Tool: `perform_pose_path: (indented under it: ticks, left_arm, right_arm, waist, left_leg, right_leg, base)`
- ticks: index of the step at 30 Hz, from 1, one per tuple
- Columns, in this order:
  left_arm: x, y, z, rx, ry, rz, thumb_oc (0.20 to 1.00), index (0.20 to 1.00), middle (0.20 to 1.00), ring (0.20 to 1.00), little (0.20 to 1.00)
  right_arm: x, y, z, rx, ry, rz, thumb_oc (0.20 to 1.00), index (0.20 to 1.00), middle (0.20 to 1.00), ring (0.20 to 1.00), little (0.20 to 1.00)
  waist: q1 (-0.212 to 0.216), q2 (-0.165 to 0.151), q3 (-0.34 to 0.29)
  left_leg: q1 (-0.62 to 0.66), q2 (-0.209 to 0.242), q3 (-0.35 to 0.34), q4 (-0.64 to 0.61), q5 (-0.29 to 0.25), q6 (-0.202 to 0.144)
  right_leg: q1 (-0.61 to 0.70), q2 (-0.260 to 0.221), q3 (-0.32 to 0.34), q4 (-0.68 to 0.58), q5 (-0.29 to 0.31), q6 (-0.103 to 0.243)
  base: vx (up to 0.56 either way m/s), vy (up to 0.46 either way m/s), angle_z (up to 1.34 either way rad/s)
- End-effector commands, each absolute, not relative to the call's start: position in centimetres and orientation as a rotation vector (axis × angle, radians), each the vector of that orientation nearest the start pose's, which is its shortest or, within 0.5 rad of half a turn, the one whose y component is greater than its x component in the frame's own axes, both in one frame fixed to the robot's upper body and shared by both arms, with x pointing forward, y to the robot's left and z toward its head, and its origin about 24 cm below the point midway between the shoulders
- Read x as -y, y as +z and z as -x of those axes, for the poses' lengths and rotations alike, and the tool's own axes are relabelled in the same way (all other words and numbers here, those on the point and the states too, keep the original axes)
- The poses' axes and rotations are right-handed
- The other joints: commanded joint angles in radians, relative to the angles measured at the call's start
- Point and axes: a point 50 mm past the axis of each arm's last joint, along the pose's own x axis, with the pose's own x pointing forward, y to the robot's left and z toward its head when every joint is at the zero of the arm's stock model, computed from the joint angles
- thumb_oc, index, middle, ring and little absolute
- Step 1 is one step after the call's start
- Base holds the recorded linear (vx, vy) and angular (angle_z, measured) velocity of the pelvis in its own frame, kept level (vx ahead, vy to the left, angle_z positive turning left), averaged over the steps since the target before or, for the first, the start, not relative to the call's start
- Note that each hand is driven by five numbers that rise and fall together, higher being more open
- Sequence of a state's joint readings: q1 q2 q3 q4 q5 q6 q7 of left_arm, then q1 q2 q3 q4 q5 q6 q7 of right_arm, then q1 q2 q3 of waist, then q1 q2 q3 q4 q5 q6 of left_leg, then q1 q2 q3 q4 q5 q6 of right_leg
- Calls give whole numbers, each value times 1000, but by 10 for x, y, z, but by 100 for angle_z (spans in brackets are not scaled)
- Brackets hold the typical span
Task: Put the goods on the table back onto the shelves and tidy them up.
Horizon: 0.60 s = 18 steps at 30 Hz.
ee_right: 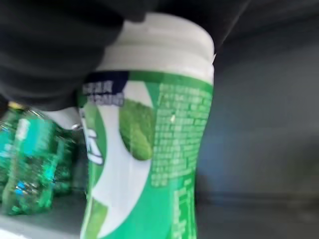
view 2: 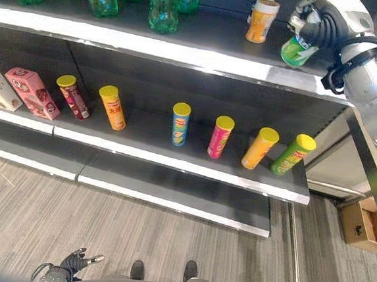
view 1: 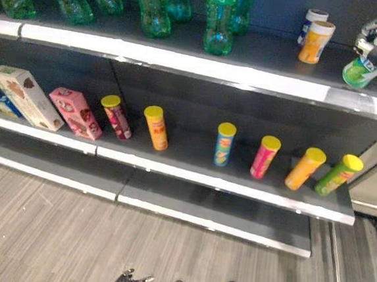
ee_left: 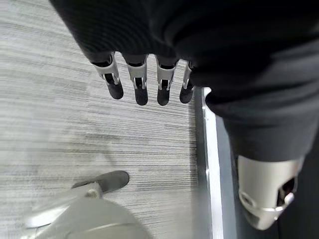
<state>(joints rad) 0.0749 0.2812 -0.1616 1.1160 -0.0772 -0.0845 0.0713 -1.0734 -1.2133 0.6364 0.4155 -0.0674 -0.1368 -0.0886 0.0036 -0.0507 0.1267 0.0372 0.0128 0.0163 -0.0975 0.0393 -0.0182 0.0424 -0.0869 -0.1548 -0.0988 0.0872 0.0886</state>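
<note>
Green jar in right hand; left hand relaxed

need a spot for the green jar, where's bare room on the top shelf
Bare top shelf lies between the green bottles and the orange jar, and right of that jar, where the right robot hand holds the green jar. The left end is crowded with bottles.
</note>
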Motion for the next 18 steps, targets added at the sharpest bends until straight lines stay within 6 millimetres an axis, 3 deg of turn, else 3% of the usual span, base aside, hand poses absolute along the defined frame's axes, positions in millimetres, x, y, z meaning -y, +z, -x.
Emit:
perform_pose_path:
  ticks: [1,4,18]
  left_arm:
    - [-269,-143,-103,-1067,140,-357,1000,1000,1000,1000,1000]
    - [-272,-143,-104,-1071,132,-369,1000,1000,1000,1000,1000]
    - [-271,-142,-108,-1067,120,-380,1000,1000,1000,1000,1000]
  right_arm:
    - [270,340,-344,496,-157,1334,200,200,200,200,200]
    - [277,335,-361,395,-180,1311,200,200,200,200,200]
    - [275,342,-373,336,-207,1351,200,200,200,200,200]
  waist:
    - [23,-48,-14]
    - [39,-45,-15]
    - [50,-40,-25]
  left_leg:
    - [31,60,25,15,-72,-90]
    - [31,64,14,16,-69,-93]
    - [27,61,-16,14,-64,-98]
  right_leg:
    - [54,-50,29,38,-128,63]
    - [63,-49,15,32,-132,60]
    - [82,-47,-18,32,-143,54]
  base:
    - [29,-83,32]
    - [25,-69,22]
    - [12,-11,6]
